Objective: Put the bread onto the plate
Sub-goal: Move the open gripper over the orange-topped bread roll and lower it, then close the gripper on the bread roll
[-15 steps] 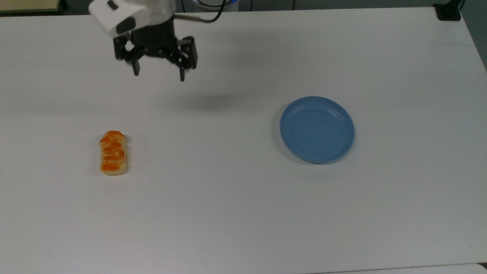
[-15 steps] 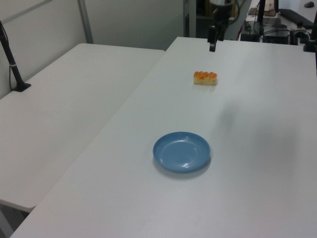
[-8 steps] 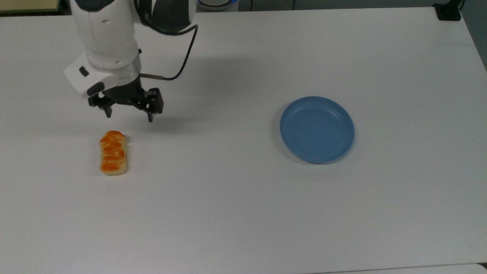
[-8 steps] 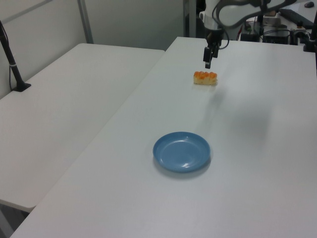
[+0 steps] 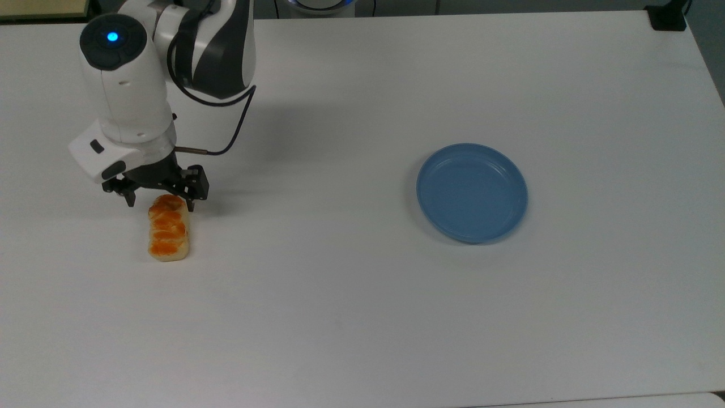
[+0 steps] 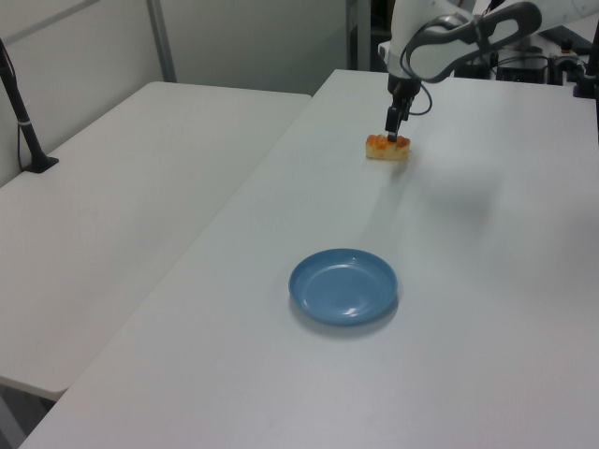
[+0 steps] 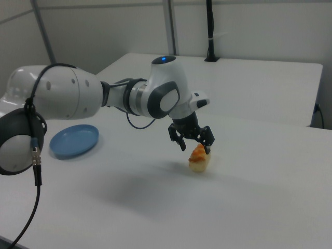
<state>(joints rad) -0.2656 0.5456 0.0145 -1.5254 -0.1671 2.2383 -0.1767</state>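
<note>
White counter (image 5: 362, 317), partition walls behind. My end effector (image 5: 160, 203) spread wide, straddling bread (image 5: 167, 228) end; plate (image 5: 472, 192) well apart.

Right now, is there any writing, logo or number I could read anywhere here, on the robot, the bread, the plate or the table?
None: no readable text, brand or number shows in any view.
The arm bears a round blue light and no lettering.
The gripper, bread, plate and table are plain, with no label or sign.
</note>
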